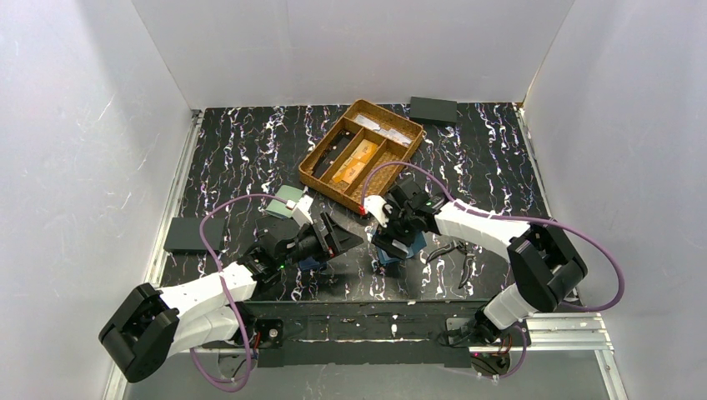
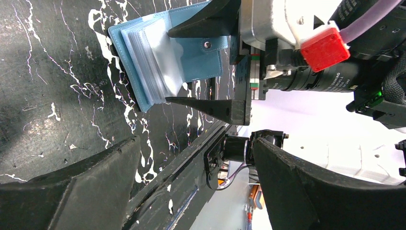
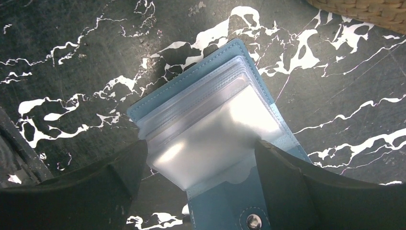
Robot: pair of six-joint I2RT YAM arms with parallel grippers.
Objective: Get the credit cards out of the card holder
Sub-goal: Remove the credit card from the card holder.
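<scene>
Below centre of the top view, the card holder (image 1: 402, 250) lies open on the marbled black surface (image 1: 250, 150), directly under the right end effector (image 1: 392, 236). In the right wrist view its jaws stand wide apart, astride the fanned stack of clear sleeves (image 3: 210, 129) and clamped on nothing. Contact with the sleeve edges cannot be confirmed. The left end effector (image 2: 196, 143) is likewise apart and empty, well above the surface just left of the holder.

Finding: the uppermost sleeve shows no orange-gold. Whether the deeper sleeves hold a card cannot be told. Credit cards (image 1: 354, 162) lie in a middle compartment of the wicker tray (image 1: 328, 191), above centre of the top view and well apart from the holder.

Handling assessment, offered as judgement:
- The holder is light and will slide or lift if you pull on it unrestrained.
- Its blue cover looks soft and pliable.
- The sleeves are thin, glossy and floppy, likely slippery, and will buckle rather than resist.
- Any card inside is stiff, thin and smooth.

Recommendation: pin the cover with one end effector at the snap tab (image 3: 253, 221) end or along a stitched cover edge, not on the sleeves. With the other, take a card by its exposed edge at the sleeve mouth, across its flat faces, and draw it straight along the pocket. Do not pinch sleeve and card together, or the pocket will come with it.
</scene>
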